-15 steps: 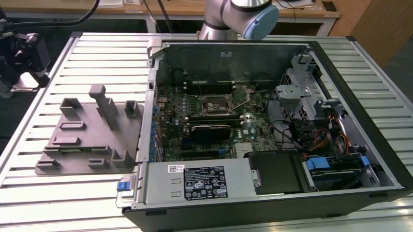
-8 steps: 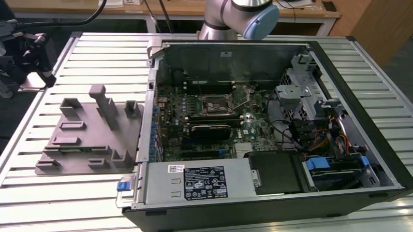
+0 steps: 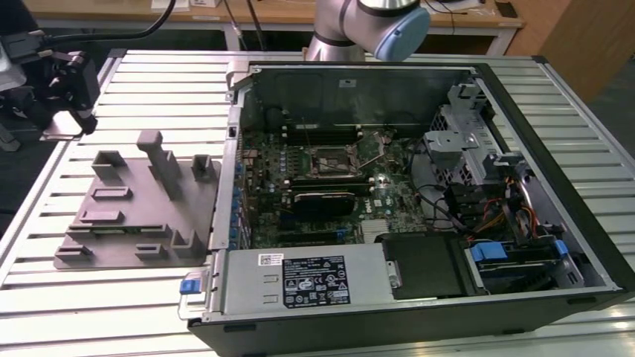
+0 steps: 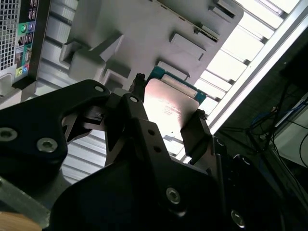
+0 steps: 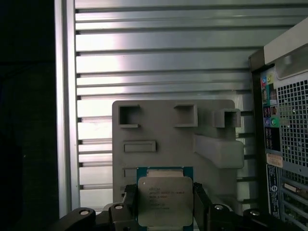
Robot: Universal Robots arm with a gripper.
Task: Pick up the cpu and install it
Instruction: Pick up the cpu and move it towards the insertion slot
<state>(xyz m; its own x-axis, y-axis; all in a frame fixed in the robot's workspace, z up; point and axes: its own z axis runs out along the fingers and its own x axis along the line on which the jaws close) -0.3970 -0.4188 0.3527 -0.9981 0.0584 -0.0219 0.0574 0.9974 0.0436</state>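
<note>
The robot arm's black claw [image 5: 164, 191] is closed on the cpu [image 5: 165, 204], clamping two opposite edges, with the chip's silver top facing the first wrist view. The cpu is held near the grey fixture plate [image 3: 129, 216] on the slatted metal bench [image 3: 149, 82]. The open computer case [image 3: 328, 93] lies beside the plate, its motherboard [image 3: 328, 175] exposed.

Gripper [image 3: 62, 93] hangs over the table's [image 3: 159, 82] far corner on the exterior view's left, and the arm [image 3: 343, 33] rises at the far edge, blue-capped joint on top. In both wrist views the two black fingers [image 5: 130, 202] pinch opposite edges of the cpu [image 5: 165, 195], which sits flat between them.
</note>
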